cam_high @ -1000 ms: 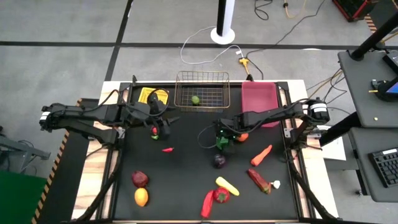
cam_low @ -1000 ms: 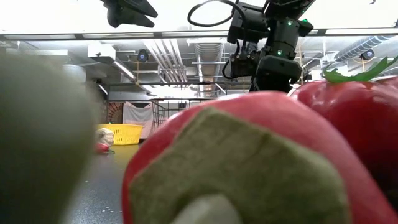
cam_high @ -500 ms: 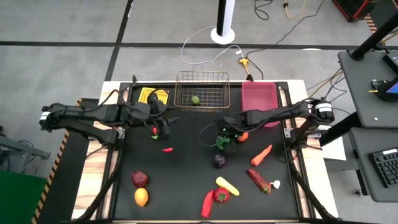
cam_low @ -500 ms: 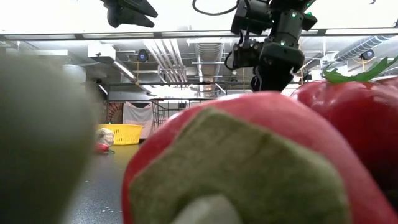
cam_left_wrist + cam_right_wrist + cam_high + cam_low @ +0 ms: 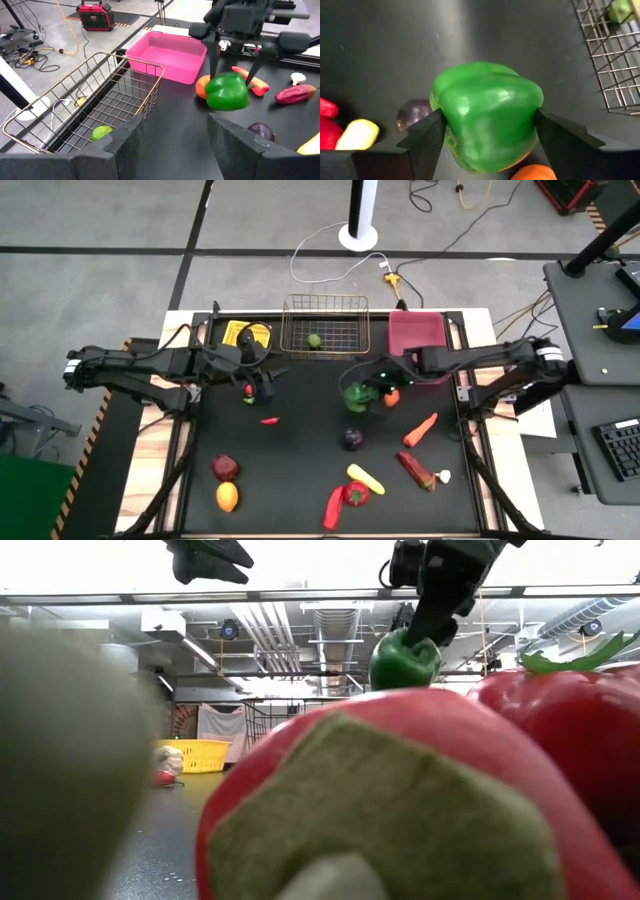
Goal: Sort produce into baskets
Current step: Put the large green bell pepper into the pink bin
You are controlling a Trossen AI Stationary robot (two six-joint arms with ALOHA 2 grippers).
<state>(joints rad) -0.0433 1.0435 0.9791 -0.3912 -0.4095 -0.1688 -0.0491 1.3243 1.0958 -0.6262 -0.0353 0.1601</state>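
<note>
On the black tabletop (image 5: 300, 470), three baskets line the far edge: the wire basket (image 5: 325, 327) in the middle with a small lime (image 5: 314, 340) inside, the pink bin (image 5: 417, 335) to its right, and the yellow tray (image 5: 247, 334) to its left.

The right arm reaches in from the right side, and its hand (image 5: 362, 394) has its two fingers closed on a green pepper (image 5: 357, 396), one finger against each side of it (the right wrist view shows this plainly). The pepper hangs clear of the tabletop, in front of the gap between wire basket and pink bin. Just beside it sits an orange fruit (image 5: 391, 398), and a purple fruit (image 5: 353, 438) lies nearer the front.

The left arm waits at the left, its hand (image 5: 262, 388) in front of the yellow tray. Its fingers stand partly apart with nothing between them. A small red-and-green piece (image 5: 248, 391) sits just beside it, and a little red chili (image 5: 269, 420) lies a bit further forward.

Other produce is spread over the front half: a carrot (image 5: 421, 428), a dark red pepper-like piece (image 5: 415, 470), a yellow piece (image 5: 365, 477), a red pepper (image 5: 355, 494) touching a red chili (image 5: 333, 507), a dark red fruit (image 5: 225, 468) and an orange-yellow one (image 5: 227, 497).
</note>
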